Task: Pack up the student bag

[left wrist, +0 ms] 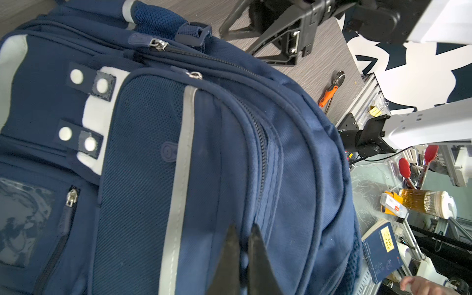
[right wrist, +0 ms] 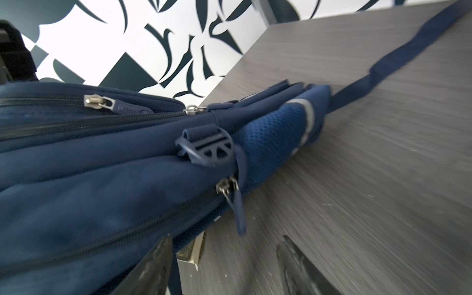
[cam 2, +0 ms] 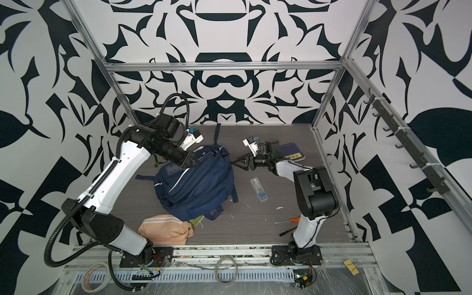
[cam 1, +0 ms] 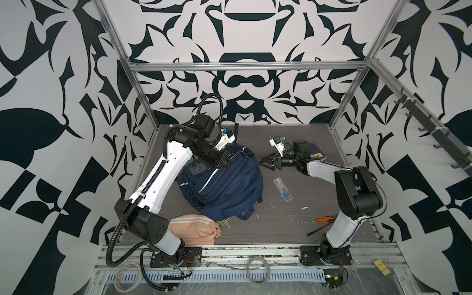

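Note:
The student bag [cam 1: 224, 184] [cam 2: 196, 184], a navy backpack with pale stripes, lies flat in the middle of the table in both top views. My left gripper [cam 1: 224, 160] [cam 2: 193, 162] rests on the bag's far top end. In the left wrist view it [left wrist: 244, 227] is nearly shut, its tips slightly apart over the bag's [left wrist: 153, 153] fabric at a zip seam. My right gripper [cam 1: 263, 162] [cam 2: 234, 162] stands open just right of the bag's top. In the right wrist view its jaws [right wrist: 222, 247] are spread by the bag's [right wrist: 89, 178] edge, and a zip pull [right wrist: 238, 212] hangs just ahead of them, not gripped.
A clear plastic case [cam 1: 282, 190] lies right of the bag. A blue book [cam 1: 316, 151] sits partly under the right arm at the back. An orange-handled screwdriver [cam 1: 323, 219] and a dark tool [cam 1: 319, 230] lie at front right. A peach-pink pouch [cam 1: 194, 229] sits at the front left.

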`<act>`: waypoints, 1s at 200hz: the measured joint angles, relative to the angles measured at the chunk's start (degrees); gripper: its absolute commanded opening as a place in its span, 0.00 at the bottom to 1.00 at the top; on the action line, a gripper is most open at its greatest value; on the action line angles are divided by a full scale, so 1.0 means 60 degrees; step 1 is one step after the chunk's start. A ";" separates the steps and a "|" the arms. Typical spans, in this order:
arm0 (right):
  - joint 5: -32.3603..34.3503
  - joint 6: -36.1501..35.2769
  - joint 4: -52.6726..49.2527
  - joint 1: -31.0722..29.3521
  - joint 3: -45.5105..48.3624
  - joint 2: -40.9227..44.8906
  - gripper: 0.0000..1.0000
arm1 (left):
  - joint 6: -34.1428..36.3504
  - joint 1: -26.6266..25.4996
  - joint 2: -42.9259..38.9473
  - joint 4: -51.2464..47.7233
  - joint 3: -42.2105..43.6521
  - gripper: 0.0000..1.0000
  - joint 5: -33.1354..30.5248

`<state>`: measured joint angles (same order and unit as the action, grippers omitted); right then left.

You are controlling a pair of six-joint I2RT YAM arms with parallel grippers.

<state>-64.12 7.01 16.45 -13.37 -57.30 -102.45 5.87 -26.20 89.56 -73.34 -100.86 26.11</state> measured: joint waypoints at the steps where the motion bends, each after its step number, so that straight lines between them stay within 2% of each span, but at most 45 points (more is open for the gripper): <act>1: 0.0000 -0.0015 -0.0007 -0.0007 -0.0007 -0.0011 0.66 | 0.0000 0.0000 0.0000 0.0000 0.0000 0.00 0.0000; 31: -0.0036 -0.0270 -0.0331 -0.0248 -0.0266 -0.0444 0.53 | -0.0040 0.0000 0.0011 -0.0044 0.0000 0.00 0.0113; 97: -0.0135 -0.0783 -0.0892 -0.0280 -0.0707 -0.0667 0.33 | -0.0055 0.0000 0.0015 -0.0040 0.0007 0.00 0.0324; 136: -0.0102 -0.0925 -0.1060 -0.0288 -0.0750 -0.0681 0.28 | -0.0051 0.0000 0.0015 -0.0044 0.0051 0.00 0.0357; 169: -0.0095 -0.0991 -0.1075 -0.0291 -0.0882 -0.0783 0.19 | -0.0040 0.0000 0.0011 -0.0051 0.0073 0.00 0.0353; 189: -0.0091 -0.1024 -0.1096 -0.0299 -0.0922 -0.0834 0.09 | -0.0040 0.0000 -0.0007 -0.0047 0.0168 0.00 0.0361; 200: -0.0087 -0.1140 -0.1151 -0.0317 -0.0922 -0.0834 0.08 | -0.0033 0.0000 -0.0011 -0.0044 0.0208 0.00 0.0364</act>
<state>-64.64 0.16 9.54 -15.27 -62.83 -107.46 5.67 -26.20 89.49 -73.60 -99.61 28.29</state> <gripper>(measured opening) 0.094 0.068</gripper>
